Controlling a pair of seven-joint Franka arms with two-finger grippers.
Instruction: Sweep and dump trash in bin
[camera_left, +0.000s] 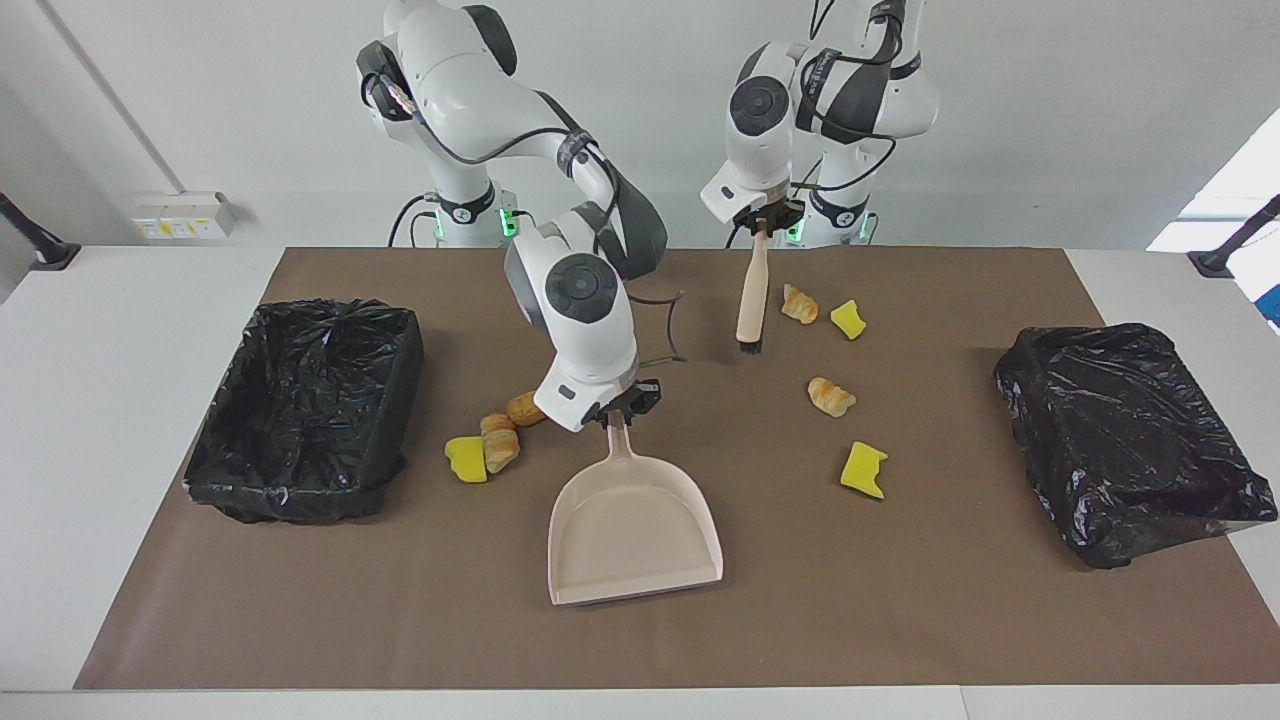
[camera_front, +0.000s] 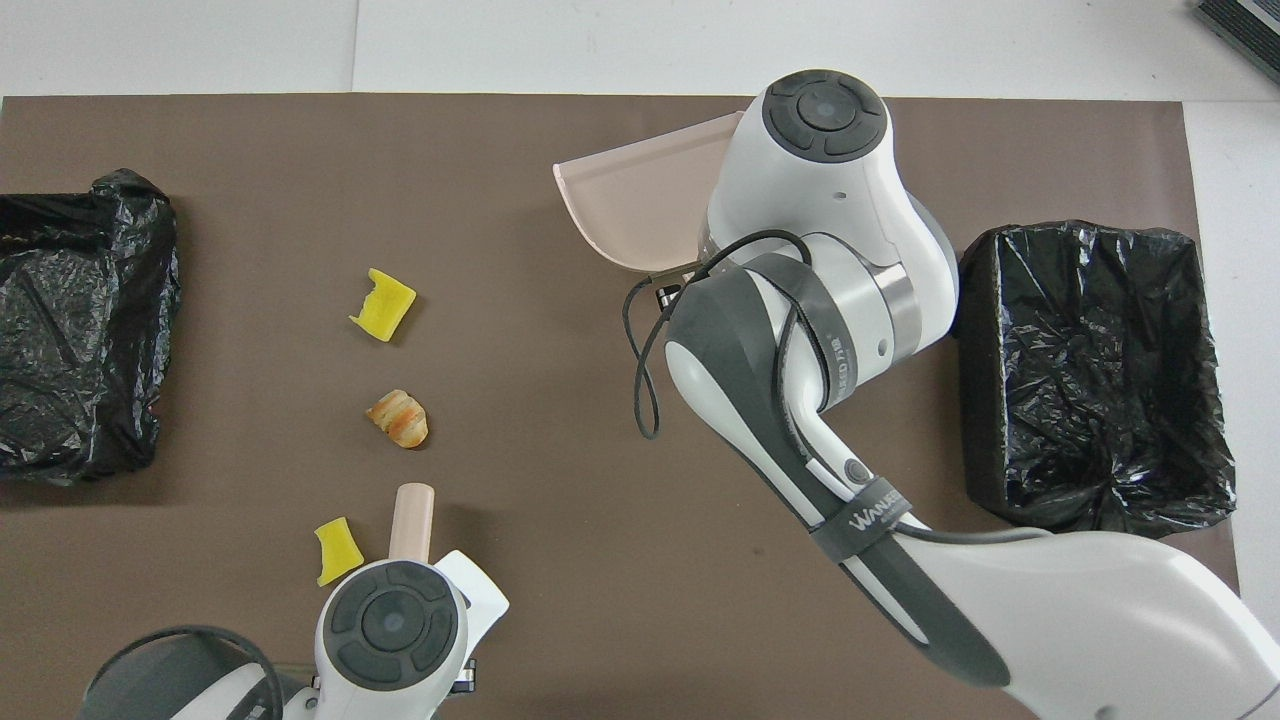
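My right gripper (camera_left: 622, 406) is shut on the handle of the pink dustpan (camera_left: 635, 530) (camera_front: 640, 205), whose open mouth points away from the robots. Beside the pan, toward the right arm's end, lie three pieces of trash: a yellow chunk (camera_left: 466, 460) and two bread lumps (camera_left: 498, 442). My left gripper (camera_left: 765, 218) is shut on the top of a wooden brush (camera_left: 752, 290) (camera_front: 412, 515) that hangs bristles down. Next to the brush lie a bread lump (camera_left: 800, 303) and a yellow chunk (camera_left: 848, 318) (camera_front: 337, 550). Farther from the robots lie another lump (camera_left: 830, 396) (camera_front: 399, 418) and a yellow chunk (camera_left: 863, 468) (camera_front: 383, 304).
An open bin lined with a black bag (camera_left: 300, 410) (camera_front: 1090, 370) stands at the right arm's end of the brown mat (camera_left: 900, 600). A second black-bagged bin (camera_left: 1130, 440) (camera_front: 80, 320) stands at the left arm's end.
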